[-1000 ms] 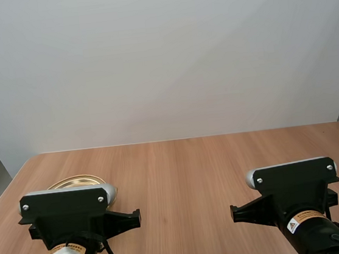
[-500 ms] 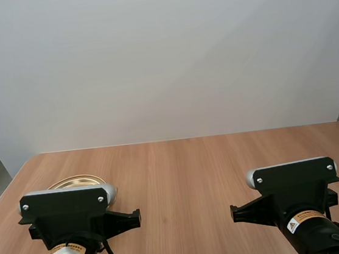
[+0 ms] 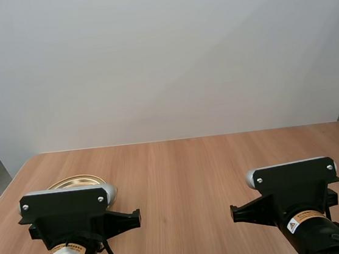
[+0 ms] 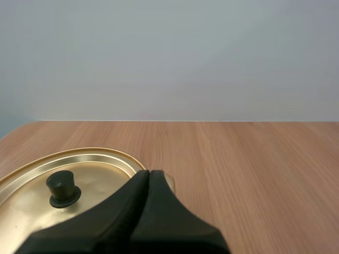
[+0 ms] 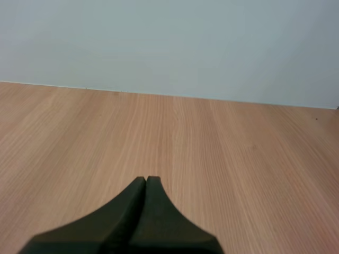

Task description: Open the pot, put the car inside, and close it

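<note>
Left gripper (image 4: pixel 150 174) closed to one wedge, holding nothing, just this side of the gold lid (image 4: pixel 100 177) and its black knob (image 4: pixel 63 188). Right gripper (image 5: pixel 146 181) likewise closed, over bare table (image 5: pixel 222 148). Lid sits on the pot (image 3: pixel 78 181) — fits either unopened or closed again with the car inside. High view gives only the pot's rim; the knob shows from the left wrist.

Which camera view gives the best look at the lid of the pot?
The left wrist view: the golden lid with its dark knob lies just beyond the shut fingers of the left gripper. In the high view only a thin edge of the lid peeks over the left arm. The right wrist view has bare table.
</note>
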